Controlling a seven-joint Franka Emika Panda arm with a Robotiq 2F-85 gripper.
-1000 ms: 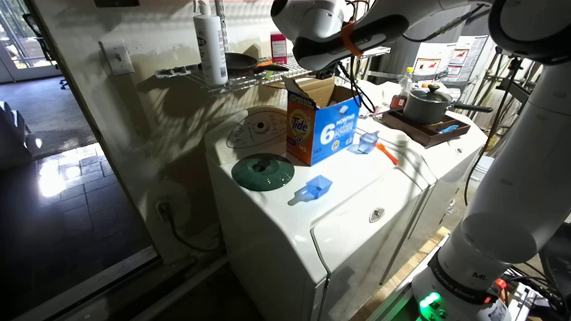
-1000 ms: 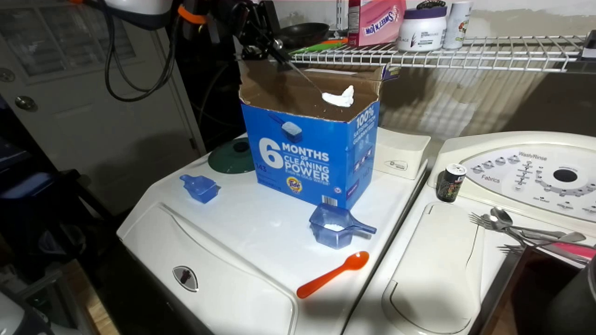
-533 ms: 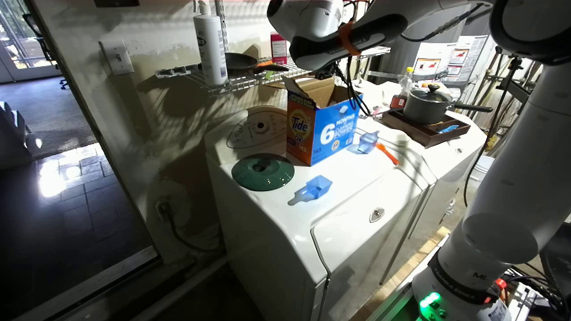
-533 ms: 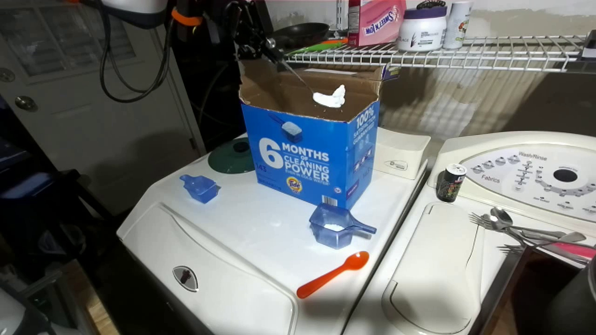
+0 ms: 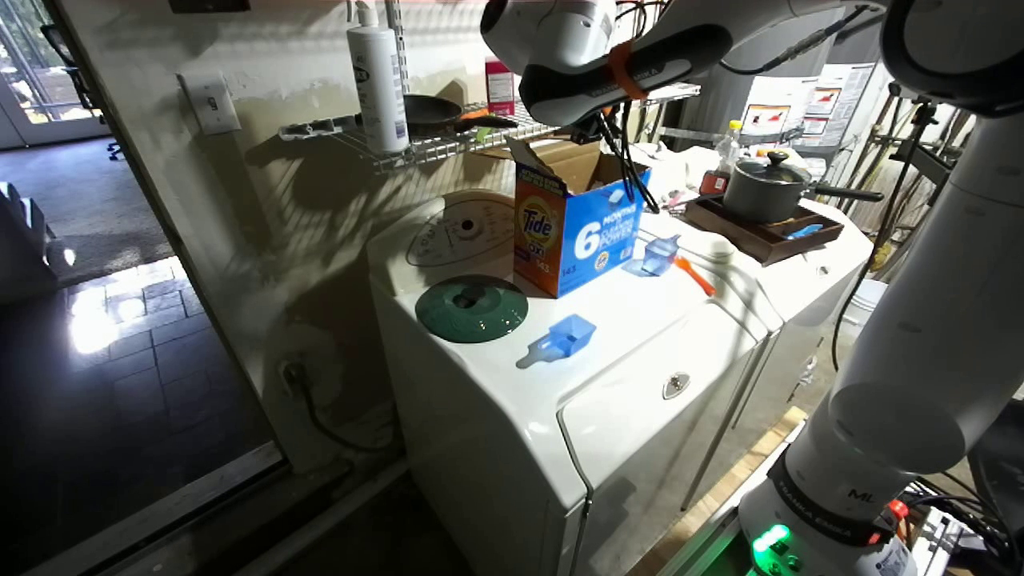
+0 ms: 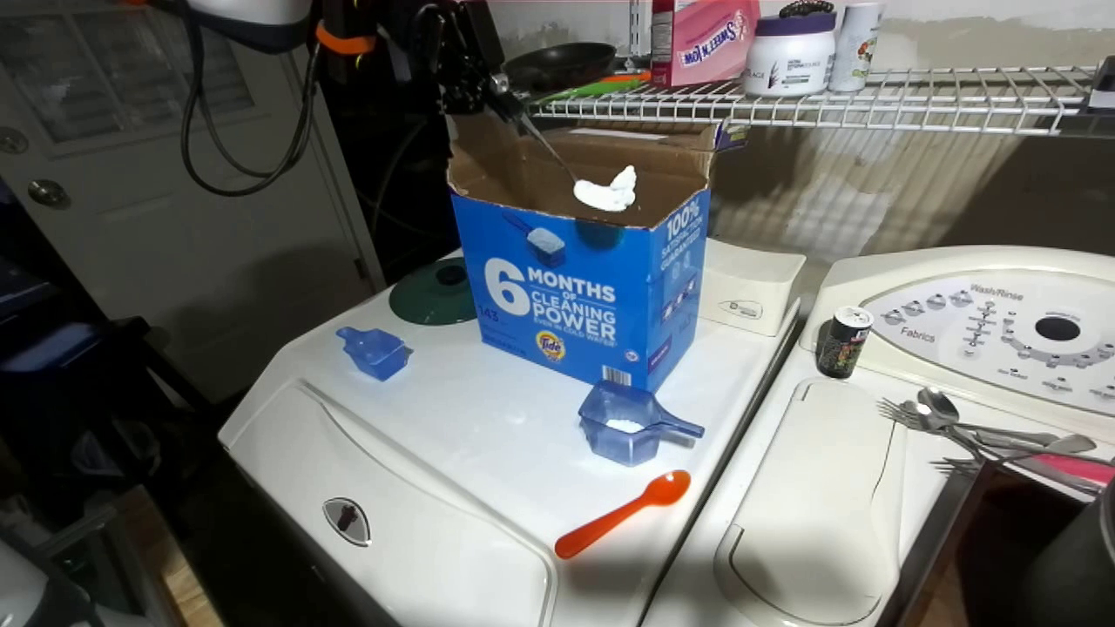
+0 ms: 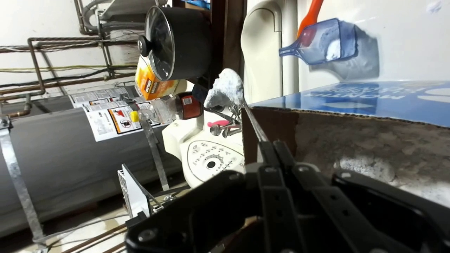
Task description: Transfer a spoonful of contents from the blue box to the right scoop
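Just below fingers [image 7: 268, 157], blue box [image 6: 566, 287], spoon [image 7: 254, 122] gripped

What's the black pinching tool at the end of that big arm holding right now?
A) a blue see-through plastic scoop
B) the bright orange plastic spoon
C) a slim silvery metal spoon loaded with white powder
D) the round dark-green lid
C: in the wrist view, the black two-fingered tool is closed on the handle of a slim silvery metal spoon, with lumpy white powder heaped at its far end.
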